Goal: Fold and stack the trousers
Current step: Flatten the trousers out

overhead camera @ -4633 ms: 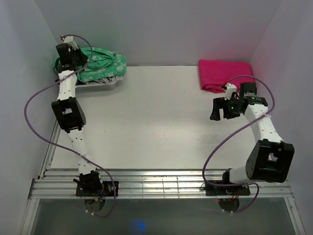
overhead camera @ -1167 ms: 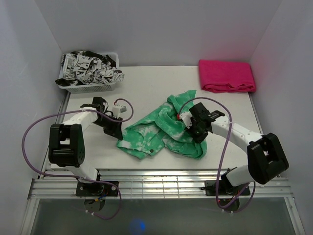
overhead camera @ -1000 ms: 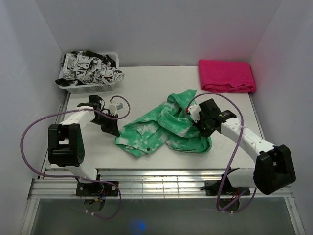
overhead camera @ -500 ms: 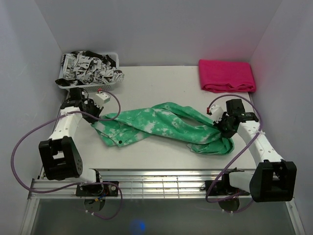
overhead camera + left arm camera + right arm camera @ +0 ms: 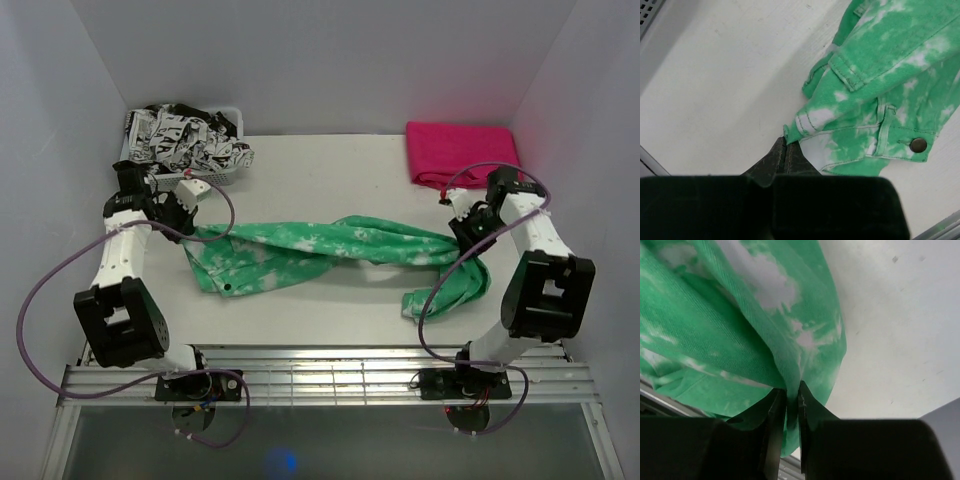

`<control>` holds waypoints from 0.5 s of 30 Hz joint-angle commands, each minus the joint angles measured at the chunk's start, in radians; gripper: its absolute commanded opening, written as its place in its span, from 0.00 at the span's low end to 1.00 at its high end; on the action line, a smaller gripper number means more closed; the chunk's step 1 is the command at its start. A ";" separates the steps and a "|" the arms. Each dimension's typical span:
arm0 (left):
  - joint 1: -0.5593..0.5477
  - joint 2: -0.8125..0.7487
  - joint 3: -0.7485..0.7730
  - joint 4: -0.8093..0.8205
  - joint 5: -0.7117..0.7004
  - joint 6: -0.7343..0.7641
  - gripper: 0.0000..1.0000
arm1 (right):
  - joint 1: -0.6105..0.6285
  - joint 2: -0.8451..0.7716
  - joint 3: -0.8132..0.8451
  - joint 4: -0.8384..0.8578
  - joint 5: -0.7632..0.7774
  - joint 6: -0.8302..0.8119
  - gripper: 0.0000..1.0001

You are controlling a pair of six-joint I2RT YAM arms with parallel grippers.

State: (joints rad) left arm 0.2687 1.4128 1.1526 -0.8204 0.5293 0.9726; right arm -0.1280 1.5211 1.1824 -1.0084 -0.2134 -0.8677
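Left tool (image 5: pixel 785 148) at 9 o'clock clamps tight and right tool (image 5: pixel 788 391) at 3 o'clock loosens its hold on the stretched trousers (image 5: pixel 320 240).

**The trousers** (image 5: pixel 330 245): we record soft woven cloth, matt, bright green with cloudy white blotches. Close up we see stitched seams, a raised waistband and one dull metal button (image 5: pixel 918 145).

**Counter** (image 5: pixel 320 180): smooth matt white board, faintly scuffed.

**Left end effector** (image 5: pixel 785 146) and **right end effector** (image 5: pixel 792 388): we note matt black fingers, plastic by their look.

**Arm links** (image 5: pixel 122 255): smooth white plastic shells with black joints.

**Pink cloth** (image 5: pixel 462 150): thick, matt magenta fabric.

**Basket** (image 5: pixel 228 170): white perforated plastic.

**Printed fabric** (image 5: pixel 185 135): crumpled black-and-white cloth, lightly sheened.

**Cables** (image 5: pixel 40 290): smooth purple sheathing.

**Rails** (image 5: pixel 330 378): we list bare ribbed metal, silvery.
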 commanded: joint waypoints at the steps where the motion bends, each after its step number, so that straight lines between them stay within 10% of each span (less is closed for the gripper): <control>1: -0.002 0.113 0.119 -0.040 0.054 -0.096 0.00 | 0.027 0.130 0.204 0.002 -0.084 0.088 0.30; 7: 0.000 0.255 0.231 -0.085 0.035 -0.187 0.00 | 0.037 0.146 0.333 -0.027 -0.021 0.127 0.84; 15: 0.000 0.327 0.262 -0.089 0.017 -0.264 0.00 | 0.022 -0.123 0.079 -0.050 0.014 0.111 0.70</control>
State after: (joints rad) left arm 0.2684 1.7508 1.3830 -0.8948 0.5240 0.7506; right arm -0.1020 1.5227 1.3632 -0.9974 -0.2111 -0.7429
